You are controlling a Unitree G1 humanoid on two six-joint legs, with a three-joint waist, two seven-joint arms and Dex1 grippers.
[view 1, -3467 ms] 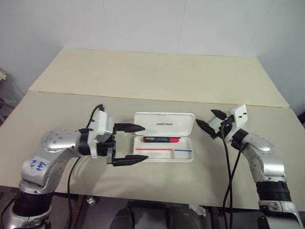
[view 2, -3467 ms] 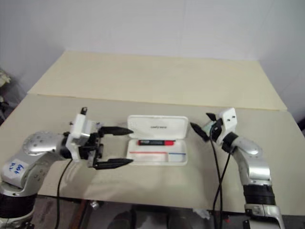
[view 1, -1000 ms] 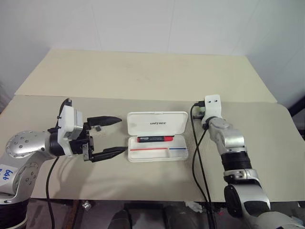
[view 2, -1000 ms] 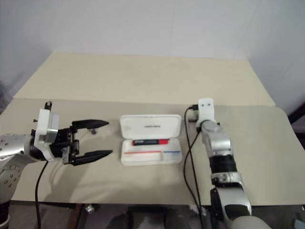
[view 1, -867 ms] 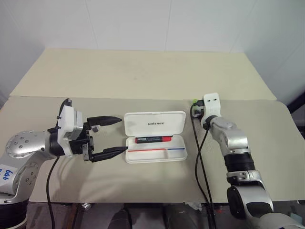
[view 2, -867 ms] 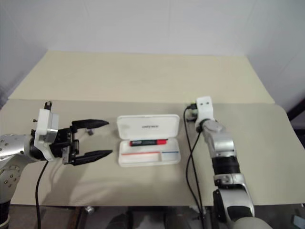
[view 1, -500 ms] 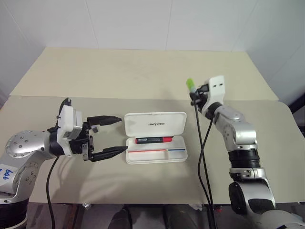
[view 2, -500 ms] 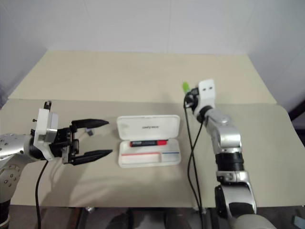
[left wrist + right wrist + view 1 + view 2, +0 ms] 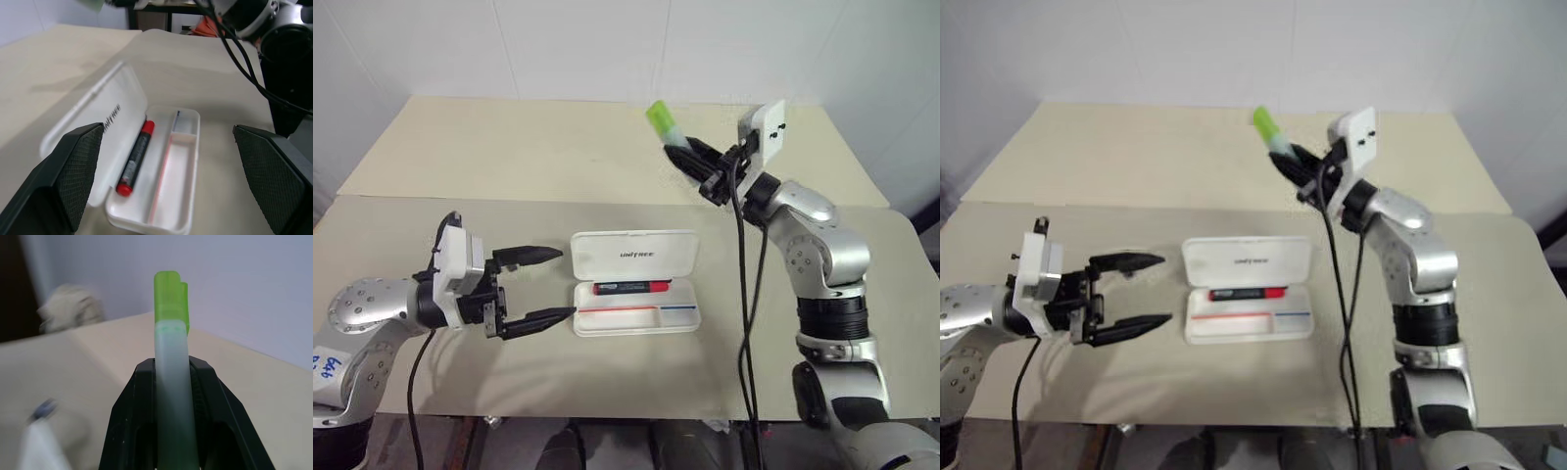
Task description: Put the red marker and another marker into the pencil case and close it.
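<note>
So my right gripper [image 9: 697, 163] is up in the air over the far side of the table [image 9: 538, 147], clamped tight on the green marker [image 9: 664, 124]. The marker pokes out past the fingertips, bright green end up and tilted toward the left, pale whitish-green body squeezed between the two black fingers [image 9: 131, 426]; from the wrist view you can see it running straight up the middle of the grip. It sits above and to the far right of the pencil case [image 9: 636, 294], well clear of it. The case itself lies on the near part of the table, roughly in the middle between my arms, lid flipped open toward the far side with the black UNITREE lettering facing up. The red marker [image 9: 630, 287] is already lying in the tray, along the far edge right by the hinge, red tip pointing right in the head view, and there's a thin red-and-blue line [image 9: 636, 305] running along the tray nearer to me. My left gripper [image 9: 546, 287] hangs just left of the case, pointing at it roughly level, fingers spread wide apart with nothing between them; the nearer fingertip is just beside the case's left end, though I can't tell if it's actually touching.
</note>
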